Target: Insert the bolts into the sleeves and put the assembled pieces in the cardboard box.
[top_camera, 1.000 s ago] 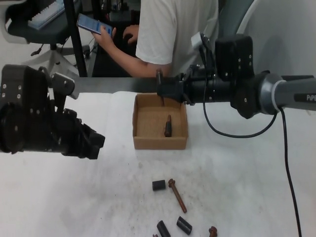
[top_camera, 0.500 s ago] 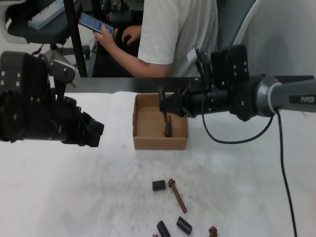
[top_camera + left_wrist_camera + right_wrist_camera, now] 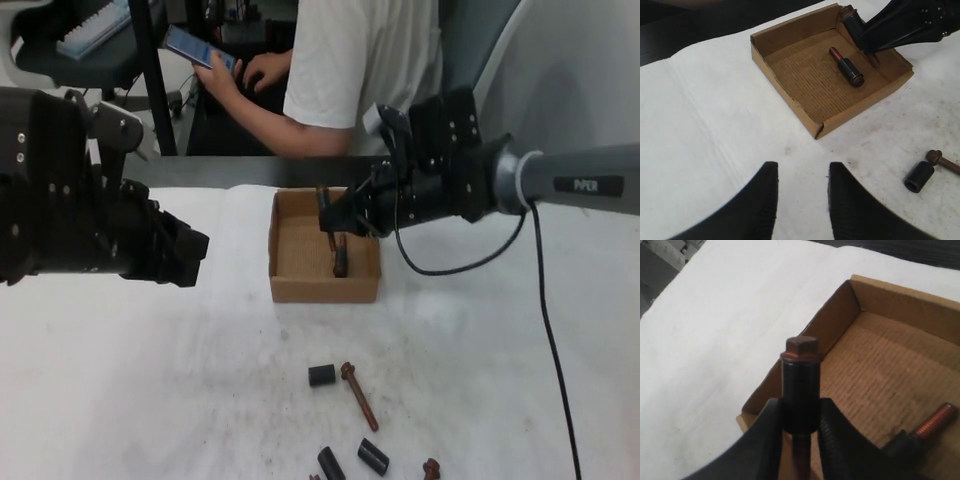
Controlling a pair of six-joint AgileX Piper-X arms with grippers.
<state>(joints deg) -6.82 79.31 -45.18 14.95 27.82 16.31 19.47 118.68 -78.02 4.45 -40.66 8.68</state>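
- My right claw [image 3: 334, 214] is pinching an assembled piece [image 3: 801, 385]. Its 2 fingers [image 3: 771, 430] press on the black sleeve from either side, with the bolt head sticking out above them.
- That held piece [image 3: 324, 198] hangs over the far half of the box [image 3: 325, 292], head up and shank pointing down inside the walls. I cannot tell whether the shank tip touches the floor.
- From the left wrist I see the same grip: the right claw [image 3: 867, 42] reaches in over the box rim [image 3: 860, 109] with the held piece [image 3: 850, 17] near the far wall.
- 1 boxed piece [image 3: 846, 66] lies flat on the cardboard floor, just beside the held one. I also see it from above [image 3: 340, 258] and from the right wrist [image 3: 925, 432].
- My left claw [image 3: 803, 170] is spread and holds nothing. It hangs over the white cover [image 3: 150, 380], well left of the box.
- From above, the left claw [image 3: 188, 258] is level with the box's near half.
- On the cover, nearer to me than the box, a loose sleeve [image 3: 321, 376] sits just beside a loose bolt [image 3: 357, 395]. They look apart from the left wrist, sleeve [image 3: 918, 176] and bolt [image 3: 940, 160].
- At the near edge lie a second sleeve [image 3: 331, 463], a third sleeve [image 3: 373, 456] and a second bolt [image 3: 431, 467].
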